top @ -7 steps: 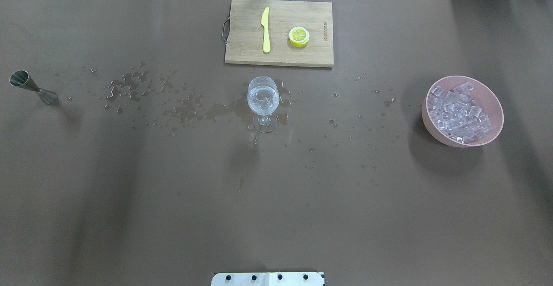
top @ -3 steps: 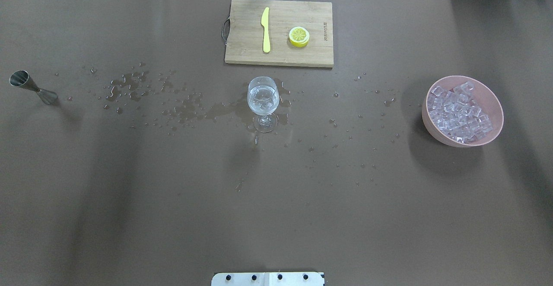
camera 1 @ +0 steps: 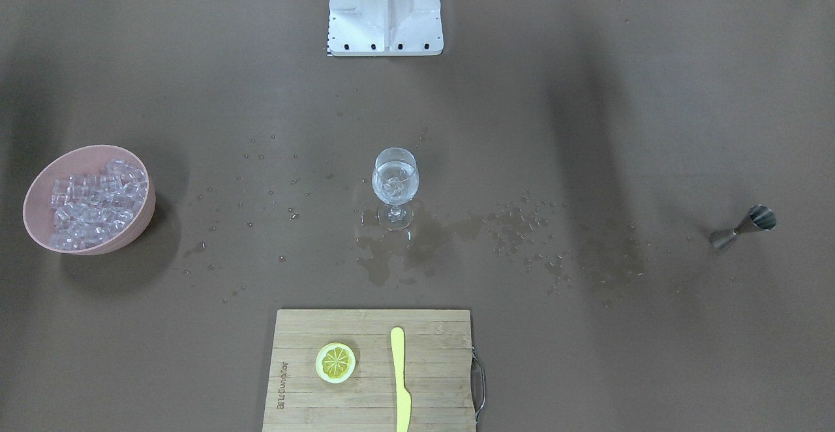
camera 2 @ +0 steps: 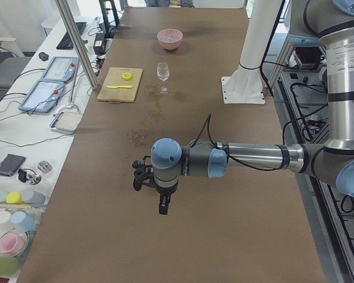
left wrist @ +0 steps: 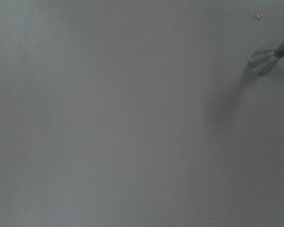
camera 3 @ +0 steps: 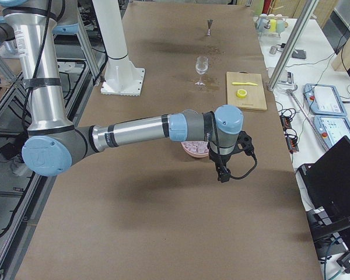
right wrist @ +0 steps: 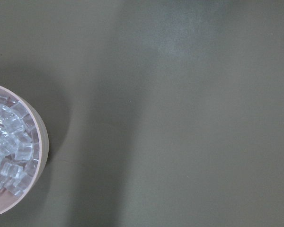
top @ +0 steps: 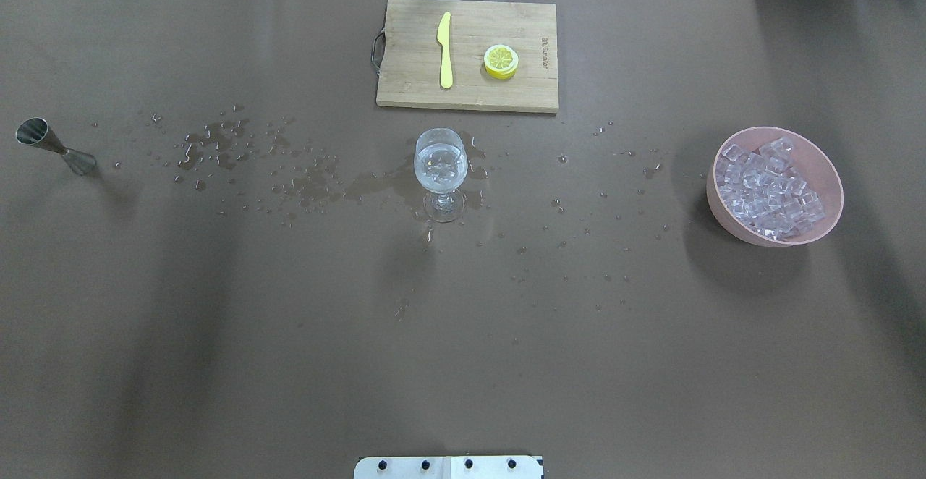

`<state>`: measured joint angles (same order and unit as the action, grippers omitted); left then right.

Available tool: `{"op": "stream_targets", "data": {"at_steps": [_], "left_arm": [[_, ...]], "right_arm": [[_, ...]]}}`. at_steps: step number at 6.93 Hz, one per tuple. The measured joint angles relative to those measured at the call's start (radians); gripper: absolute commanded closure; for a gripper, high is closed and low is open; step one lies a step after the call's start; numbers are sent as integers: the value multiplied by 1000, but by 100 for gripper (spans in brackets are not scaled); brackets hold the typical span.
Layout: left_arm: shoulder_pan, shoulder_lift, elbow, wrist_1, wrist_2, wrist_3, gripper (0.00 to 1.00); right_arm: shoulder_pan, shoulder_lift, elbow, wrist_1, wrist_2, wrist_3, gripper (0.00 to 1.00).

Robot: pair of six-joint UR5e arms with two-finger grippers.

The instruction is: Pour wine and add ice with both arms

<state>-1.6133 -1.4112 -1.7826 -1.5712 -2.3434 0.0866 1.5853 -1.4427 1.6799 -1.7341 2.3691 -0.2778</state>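
A wine glass [top: 440, 169] [camera 1: 394, 183] stands mid-table with clear wine [top: 439, 160] and a few ice cubes in its bowl. More ice [top: 770, 189] [camera 1: 91, 203] [right wrist: 9, 142] fills a pink bowl [top: 727, 222] at the table's right end. My left gripper [camera 2: 163, 206] hangs above the table's left end, seen only in the exterior left view. My right gripper [camera 3: 222, 174] hangs just past the bowl, seen only in the exterior right view. I cannot tell whether either is open or shut. Nothing shows in their fingers.
A steel jigger [top: 54, 147] [left wrist: 270, 56] stands at the far left. A cutting board [top: 466, 95] with a yellow knife [top: 445, 48] and a lemon slice [top: 500, 61] lies behind the glass. Spilled drops and puddles [top: 217, 147] spread around the glass.
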Motion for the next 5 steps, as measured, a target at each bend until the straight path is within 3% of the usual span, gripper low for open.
{"op": "stream_targets", "data": {"at_steps": [5], "left_arm": [[2, -11, -12, -14, -8, 7, 2]], "right_arm": [[-10, 9, 25, -1, 1, 13, 0]]}}
